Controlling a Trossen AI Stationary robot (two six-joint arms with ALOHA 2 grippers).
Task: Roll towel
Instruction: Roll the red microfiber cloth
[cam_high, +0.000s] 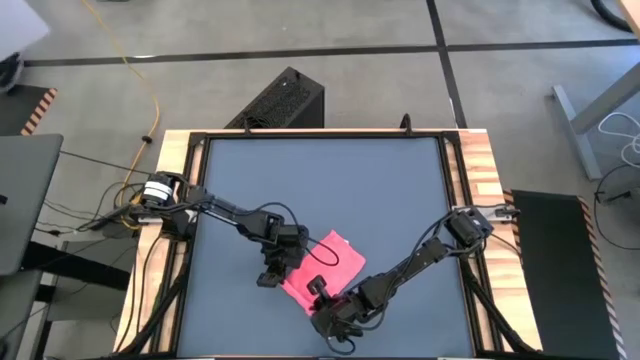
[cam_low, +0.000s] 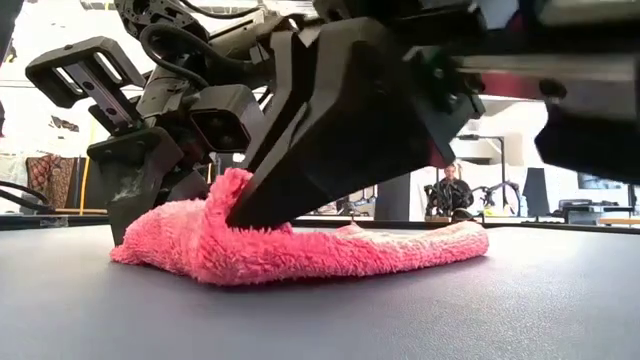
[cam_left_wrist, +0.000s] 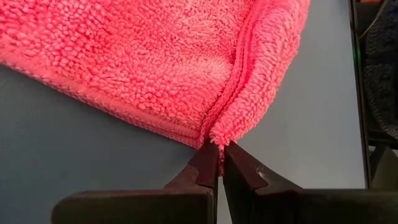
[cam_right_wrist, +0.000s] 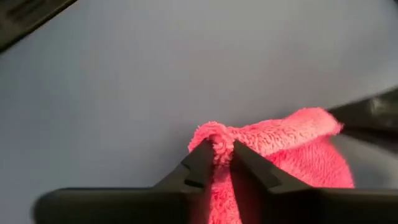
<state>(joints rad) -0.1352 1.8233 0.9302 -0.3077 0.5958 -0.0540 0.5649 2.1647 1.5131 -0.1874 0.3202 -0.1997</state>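
Towel first: the small pink-red fluffy cloth towel (cam_high: 331, 262) is lying on the dark grey table mat (cam_high: 330, 180), in the lower centre of the high view, folded flat with both of my arms meeting over it. In the low view it is spreading across the middle of the frame as a low shaggy strip (cam_low: 300, 245), its left end bunching up higher than the rest.

I am reaching in with my left gripper (cam_high: 272, 268) from the left side of the high view, at the towel's left edge. In the left wrist view my two dark fingers (cam_left_wrist: 205, 168) are closing together on the tip of a stitched hem, low in the centre of the frame, where a folded flap is overlapping the layer beneath. The towel (cam_left_wrist: 161, 68) is filling the upper part of that picture.

I am bringing my right gripper (cam_high: 322, 300) in from the right, near the lower centre of the high view, at the towel's lower corner. In the right wrist view my fingers (cam_right_wrist: 200, 163) are pinching a raised tuft of the towel (cam_right_wrist: 273, 146) between them, with cloth standing up between the tips and trailing toward the lower right of the frame.

Beyond the table, at the right of the low view, a person (cam_low: 452, 190) is sitting far back in the room.
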